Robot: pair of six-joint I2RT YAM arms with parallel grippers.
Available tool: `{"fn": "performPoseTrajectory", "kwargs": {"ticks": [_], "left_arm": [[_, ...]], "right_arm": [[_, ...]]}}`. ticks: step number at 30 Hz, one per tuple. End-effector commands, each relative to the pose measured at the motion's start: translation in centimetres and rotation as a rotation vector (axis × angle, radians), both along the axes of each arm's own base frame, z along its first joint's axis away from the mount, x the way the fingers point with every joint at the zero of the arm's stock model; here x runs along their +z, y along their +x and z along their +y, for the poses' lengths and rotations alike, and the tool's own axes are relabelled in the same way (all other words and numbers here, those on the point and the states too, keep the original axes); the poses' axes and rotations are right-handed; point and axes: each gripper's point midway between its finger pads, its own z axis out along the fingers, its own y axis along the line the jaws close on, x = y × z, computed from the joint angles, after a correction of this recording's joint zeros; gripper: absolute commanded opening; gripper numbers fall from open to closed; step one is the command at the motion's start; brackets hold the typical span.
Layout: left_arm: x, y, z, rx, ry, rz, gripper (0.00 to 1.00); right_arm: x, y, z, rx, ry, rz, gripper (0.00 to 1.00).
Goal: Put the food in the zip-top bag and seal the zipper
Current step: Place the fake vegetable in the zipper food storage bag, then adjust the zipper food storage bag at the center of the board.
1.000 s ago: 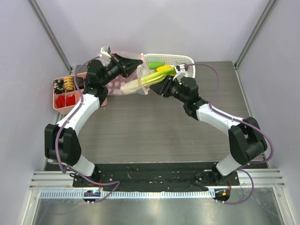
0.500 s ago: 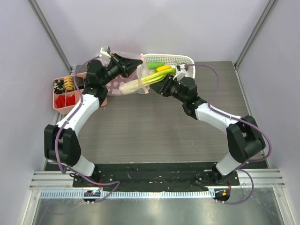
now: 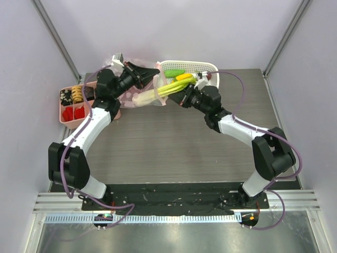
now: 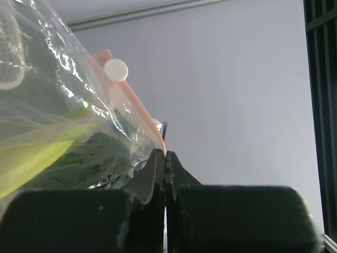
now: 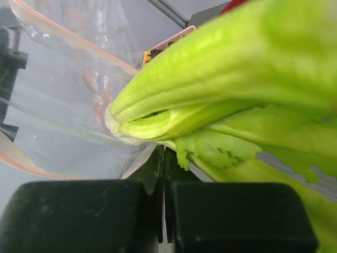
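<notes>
The zip-top bag point(image 3: 126, 96) hangs at the back left, its mouth facing right. My left gripper point(image 3: 157, 71) is shut on its pink zipper point(image 4: 139, 108) edge, a little below the white slider point(image 4: 115, 69). The green-and-white leek point(image 3: 158, 94) lies slanted, its white end inside the bag and its green leaves trailing toward the basket. Just under those leaves sits my right gripper point(image 3: 180, 99), shut, with nothing showing between its fingers; in its wrist view the leek point(image 5: 226, 74) lies right above the fingertips and the bag point(image 5: 58, 105) opens to the left.
A white perforated basket point(image 3: 202, 66) stands at the back, holding a green piece point(image 3: 175, 73) and a yellow banana point(image 3: 183, 77). A pink compartment tray point(image 3: 62, 117) with small bits sits at the left edge. Purple walls close in the back and sides.
My right gripper has closed its jaws and crept slightly up and left. The leek has slid a little deeper into the bag. The left gripper still holds the bag edge.
</notes>
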Motion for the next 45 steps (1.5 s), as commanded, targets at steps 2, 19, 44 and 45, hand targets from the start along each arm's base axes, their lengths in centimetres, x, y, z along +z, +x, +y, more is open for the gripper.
{"fn": "performPoseTrajectory", "kwargs": {"ticks": [2, 19, 44, 45], "left_arm": [[1.6, -1.6, 0.9, 0.006, 0.005, -0.060, 0.00], [-2.2, -1.4, 1.0, 0.022, 0.045, 0.049, 0.00], [1.0, -1.9, 1.0, 0.010, 0.001, -0.020, 0.00], [1.1, -1.9, 0.9, 0.009, 0.000, -0.020, 0.00]], "right_arm": [[7.0, -1.3, -1.2, 0.010, 0.044, -0.186, 0.01], [7.0, -5.5, -3.0, 0.092, -0.075, -0.252, 0.34], [-7.3, -7.6, -17.9, -0.351, -0.084, 0.302, 0.38], [-7.1, -7.0, -17.6, -0.342, -0.059, 0.265, 0.38]]}}
